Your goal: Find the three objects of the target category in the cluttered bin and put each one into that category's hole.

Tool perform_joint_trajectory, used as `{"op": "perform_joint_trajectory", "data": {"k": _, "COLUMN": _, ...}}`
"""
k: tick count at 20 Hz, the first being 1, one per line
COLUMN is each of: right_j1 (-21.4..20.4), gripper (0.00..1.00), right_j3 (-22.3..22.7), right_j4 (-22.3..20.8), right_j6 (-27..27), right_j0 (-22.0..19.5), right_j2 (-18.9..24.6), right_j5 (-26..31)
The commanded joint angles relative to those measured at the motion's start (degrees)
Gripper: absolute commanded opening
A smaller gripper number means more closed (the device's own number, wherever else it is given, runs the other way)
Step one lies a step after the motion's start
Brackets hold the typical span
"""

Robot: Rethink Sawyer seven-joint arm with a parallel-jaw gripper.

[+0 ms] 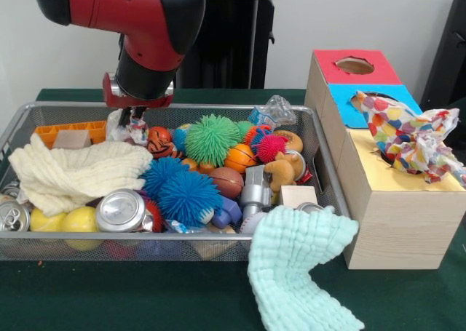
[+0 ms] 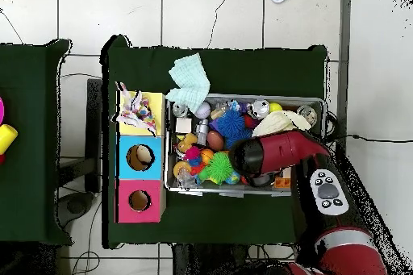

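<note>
Around the fingers (image 1: 132, 117): crowded toys (image 1: 211, 138)

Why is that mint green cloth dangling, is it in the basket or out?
Partly out. The green cloth is draped over the wire basket's front corner, one end inside and the rest hanging down onto the table.

Box top (image 1: 408, 172) red, blue, yellow. Far green spiky ball (image 1: 212, 139); near blue spiky ball (image 1: 183, 195). Cream cloth (image 1: 73, 172) left, mint cloth (image 1: 300, 269) near. Multicoloured patterned wrapper (image 1: 412, 137), possibly polka-dot.
</note>
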Motion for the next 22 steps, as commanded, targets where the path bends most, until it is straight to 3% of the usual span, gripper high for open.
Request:
{"op": "perform_joint_trajectory", "data": {"k": 1, "right_j1": 2.1, "gripper": 0.0, "right_j3": -1.2, "right_j4": 0.1, "right_j6": -4.0, "right_j0": 1.1, "right_j2": 2.8, "right_j5": 1.3}}
{"op": "perform_joint_trajectory", "data": {"k": 5, "right_j1": 0.5, "gripper": 0.0, "right_j3": -0.1, "right_j4": 0.9, "right_j6": -4.9, "right_j0": 0.6, "right_j2": 3.1, "right_j5": 1.5}}
{"op": "perform_joint_trajectory", "data": {"k": 15, "right_j1": -11.6, "gripper": 0.0, "right_j3": 5.9, "right_j4": 10.3, "right_j6": -12.4, "right_j0": -2.2, "right_j2": 6.9, "right_j5": 10.8}}
{"op": "perform_joint_trajectory", "data": {"k": 17, "right_j1": -12.4, "gripper": 0.0, "right_j3": 6.9, "right_j4": 11.7, "right_j6": -10.8, "right_j0": -3.2, "right_j2": 7.8, "right_j5": 7.9}}
{"op": "perform_joint_trajectory", "data": {"k": 22, "right_j1": -11.9, "gripper": 0.0, "right_j3": 5.9, "right_j4": 13.5, "right_j6": -11.1, "right_j0": -3.1, "right_j2": 9.6, "right_j5": 9.2}}
